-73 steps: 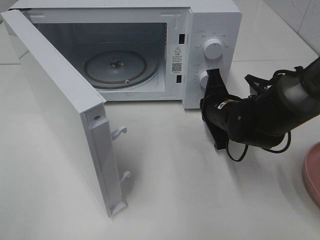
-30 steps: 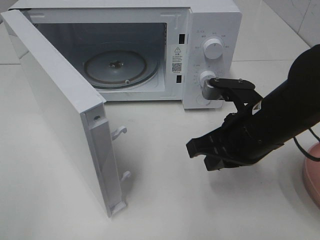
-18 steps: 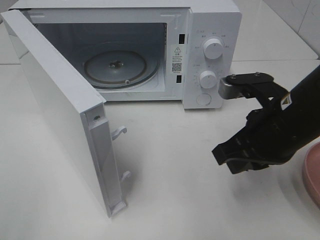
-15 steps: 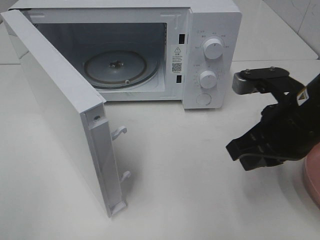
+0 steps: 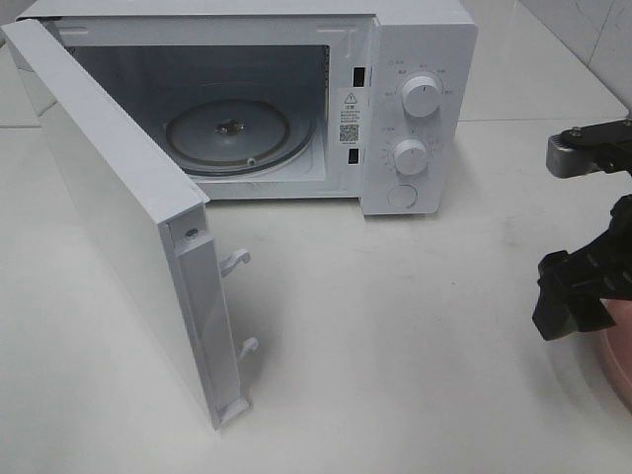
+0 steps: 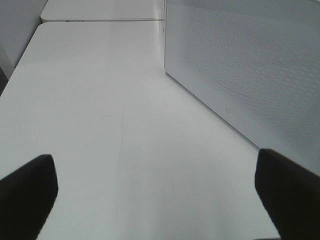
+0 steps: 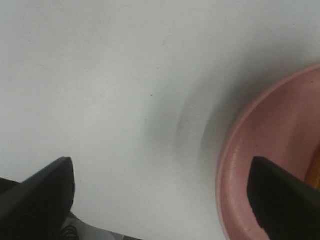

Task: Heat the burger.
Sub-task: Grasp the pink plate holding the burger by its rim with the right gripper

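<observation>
The burger (image 7: 316,170) is hardly shown: only a yellow-orange sliver at the edge of the right wrist view can be taken for it, lying on the pink plate (image 7: 250,165), which stands on the white surface (image 5: 395,326) at the far right, well apart from the microwave (image 5: 415,99). The right gripper (image 7: 160,165) is held low over the near rim of the plate with its jaws spread wide and nothing between them except bare surface and that rim, a stance judged to suit a grasp on the plate's edge, so that the food can be carried without being squeezed. The microwave door (image 5: 118,217) is swung fully out to the left and the glass turntable (image 5: 232,133) lies bare, so the cavity is ready to be loaded. The left gripper (image 6: 155,157) is likewise open and empty, kept high over the surface just outside the opened door, probably so that the door can be shut once the plate is inside.
</observation>
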